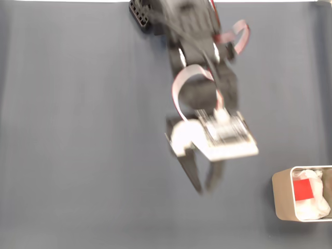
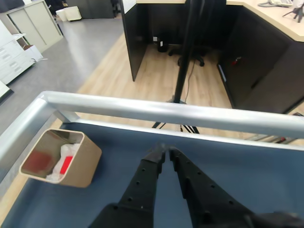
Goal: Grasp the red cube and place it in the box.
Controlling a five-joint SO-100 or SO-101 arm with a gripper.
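Red cube (image 1: 302, 190) inside unlabelled box (image 1: 281, 194)

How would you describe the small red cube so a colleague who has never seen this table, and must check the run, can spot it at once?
On the blue-grey table mat, look to the lower right corner of the fixed view, where a beige rectangular box with rounded corners stands near the edge. Inside it, on the white soft padding, lies the small bright red cube. It is the one red, sharp-edged thing there.
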